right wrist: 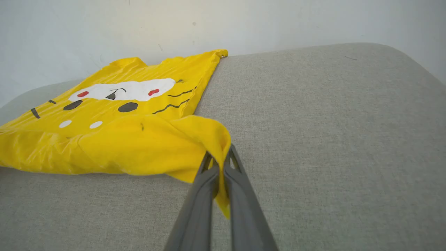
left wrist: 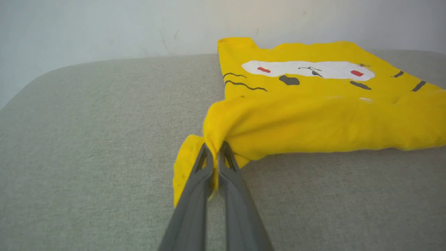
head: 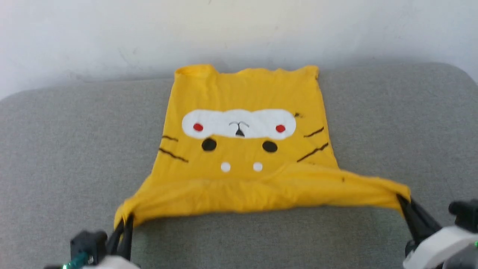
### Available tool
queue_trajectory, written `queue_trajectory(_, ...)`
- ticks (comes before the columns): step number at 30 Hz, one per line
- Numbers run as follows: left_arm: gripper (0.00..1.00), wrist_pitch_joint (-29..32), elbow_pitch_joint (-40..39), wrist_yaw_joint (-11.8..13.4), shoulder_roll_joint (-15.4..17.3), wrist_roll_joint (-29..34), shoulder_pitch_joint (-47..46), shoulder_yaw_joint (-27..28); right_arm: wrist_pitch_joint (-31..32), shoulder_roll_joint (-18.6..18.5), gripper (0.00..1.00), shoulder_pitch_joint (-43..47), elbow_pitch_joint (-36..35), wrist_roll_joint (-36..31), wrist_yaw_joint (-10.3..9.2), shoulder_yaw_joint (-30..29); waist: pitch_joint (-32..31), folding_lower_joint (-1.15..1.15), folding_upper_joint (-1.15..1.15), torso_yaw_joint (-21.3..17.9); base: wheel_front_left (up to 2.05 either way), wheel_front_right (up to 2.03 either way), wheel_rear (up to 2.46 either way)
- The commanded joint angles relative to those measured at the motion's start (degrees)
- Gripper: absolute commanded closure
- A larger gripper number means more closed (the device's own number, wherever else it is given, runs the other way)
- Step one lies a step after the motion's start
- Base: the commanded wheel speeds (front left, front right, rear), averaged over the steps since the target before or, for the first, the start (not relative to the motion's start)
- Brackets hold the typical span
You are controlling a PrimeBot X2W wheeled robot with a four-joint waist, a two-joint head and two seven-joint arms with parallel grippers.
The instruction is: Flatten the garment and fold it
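Left gripper [head: 125,221] at 7 o'clock in the head view, fingers clenched on a bunched near corner of the yellow T-shirt [head: 242,183]. In the left wrist view a fold of cloth is pinched between the two dark fingers [left wrist: 195,174], with a small flap hanging to one side.

Right gripper [head: 402,200] at 4 o'clock, also clamped on cloth, gripping the opposite near corner. That corner is pulled out wider than the left one.

Near edge is stretched between the two grippers. It looks raised a little off the surface, though blur makes that hard to confirm.

The rest of the shirt lies flat toward 12 o'clock on the grey fabric-covered table [head: 67,142], print [head: 239,124] facing up: long white patch, two red dots, two black ovals, two small white dots, black lines at 3 and 9 o'clock. Far edge lies near the white wall [head: 239,30].
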Motion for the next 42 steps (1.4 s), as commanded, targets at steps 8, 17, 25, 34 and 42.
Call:
queue_trajectory(8,1.0,5.71,-6.27,4.56,-0.83,-1.64,12.33,-1.55,7.49,4.99,1.0,13.76,-7.45,-13.05,-0.1,-7.34,-1.88,0.02,0.0,0.22,0.0,0.0,0.0)
queue_trajectory(17,1.0,4.33,-7.17,5.55,-3.78,-3.9,14.01,-1.56,10.09,8.33,0.0,19.43,-9.12,-11.55,-0.1,-9.73,-0.84,0.02,0.0,3.17,0.0,0.0,0.0)
queue_trajectory(25,1.0,0.26,-6.07,5.29,-6.07,-3.52,10.85,-1.83,7.79,8.65,0.0,9.99,-11.65,-5.06,-0.1,-15.25,0.57,0.02,0.0,6.29,0.0,0.0,0.0)
queue_trajectory(34,1.0,-1.97,-6.59,4.14,-8.02,-2.91,5.48,-3.16,7.39,3.95,0.0,-13.43,8.55,-2.75,-0.1,-15.56,6.01,0.02,0.0,10.71,0.0,0.0,0.0)
queue_trajectory(42,1.0,-6.48,-4.62,2.36,-13.29,-2.38,-1.86,-6.24,12.77,-2.54,0.0,-37.41,26.94,-1.7,-0.1,-10.42,14.67,0.02,0.0,16.5,0.0,0.0,0.0)
